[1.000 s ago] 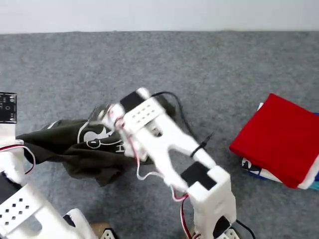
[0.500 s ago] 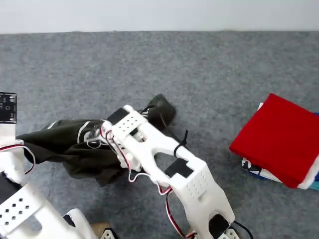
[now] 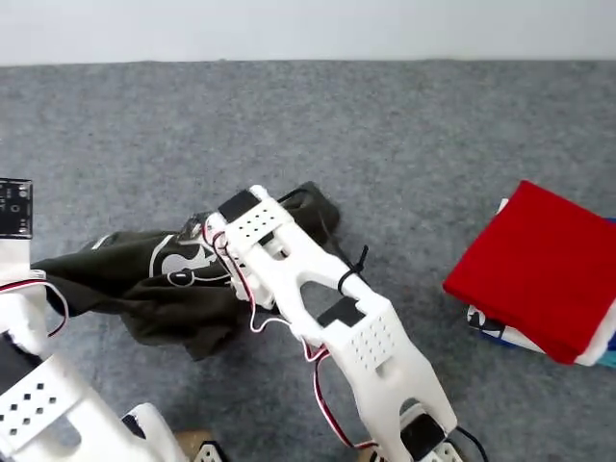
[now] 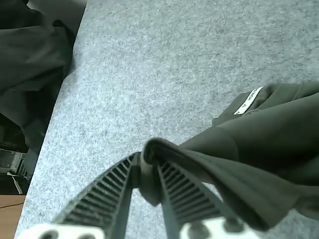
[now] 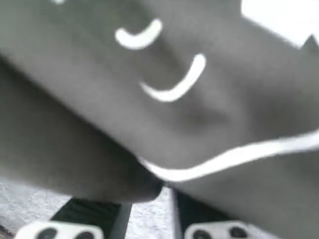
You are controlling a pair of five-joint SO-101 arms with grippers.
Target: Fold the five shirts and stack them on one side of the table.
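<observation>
Resting crumpled on the grey tabletop (image 3: 404, 125), left of centre in the high view, is a dark olive shirt (image 3: 144, 289) with a white print on its front. One edge of it is drawn out in a taut ridge toward the left arm (image 3: 38, 395) at the near left corner.

Left gripper (image 4: 148, 167): the ribbed fingers (image 4: 109, 186) are closed tight on a raised fold of the dark shirt. The cloth runs away from the pinch in a long crease. A white neck label (image 4: 247, 101) shows on the fabric farther off, lying against the tabletop.

Right arm (image 3: 318, 289): it stretches from the near edge diagonally across to the shirt, its forward end directly over the printed area. Right gripper (image 5: 149, 204): the fingers (image 5: 89, 219) stand a narrow gap apart, with grey tabletop visible between them. A dark bulge of shirt sits right at their tips, and white print lines cross the cloth just beyond. The fabric is not seen clamped between them.

Stack: at the right side of the tabletop, well apart from the dark shirt, a folded red shirt (image 3: 539, 269) lies on top of other folded garments (image 3: 493, 325). White and blue edges of these garments show beneath the red shirt, and the number of items under it cannot be determined.
</observation>
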